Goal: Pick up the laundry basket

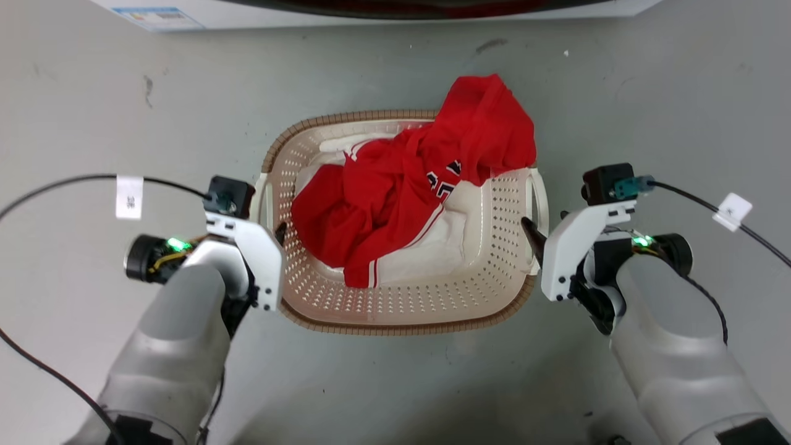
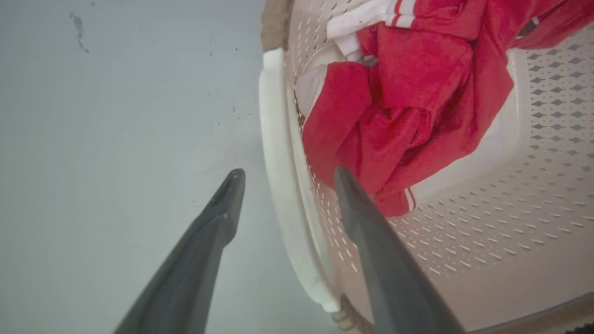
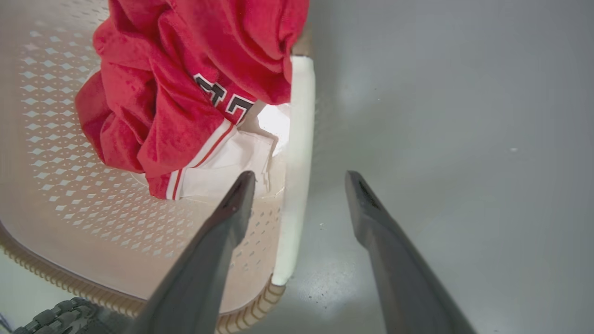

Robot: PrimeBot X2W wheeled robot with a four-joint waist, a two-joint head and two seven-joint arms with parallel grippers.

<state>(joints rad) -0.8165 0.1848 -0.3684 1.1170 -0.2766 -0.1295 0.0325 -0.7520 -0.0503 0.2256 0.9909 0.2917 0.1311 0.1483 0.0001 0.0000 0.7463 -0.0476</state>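
Note:
The laundry basket (image 1: 494,247) is cream, perforated, with a brown ribbed rim, and stands on the grey floor in the middle of the head view. A red jersey (image 1: 420,185) over white cloth fills it and spills over the far right rim. My left gripper (image 1: 272,233) is open at the basket's left side. In the left wrist view, my left gripper (image 2: 288,172) straddles the white left handle (image 2: 274,139), one finger outside, one inside the wall. My right gripper (image 1: 536,236) is open too. The right wrist view shows my right gripper (image 3: 300,176) straddling the white right handle (image 3: 299,139).
The white washing machine (image 1: 395,9) runs along the top edge of the head view, beyond the basket. Black cables with white tags (image 1: 129,196) trail from both wrists over the floor. A dark tyre (image 3: 55,315) shows at the lower left of the right wrist view.

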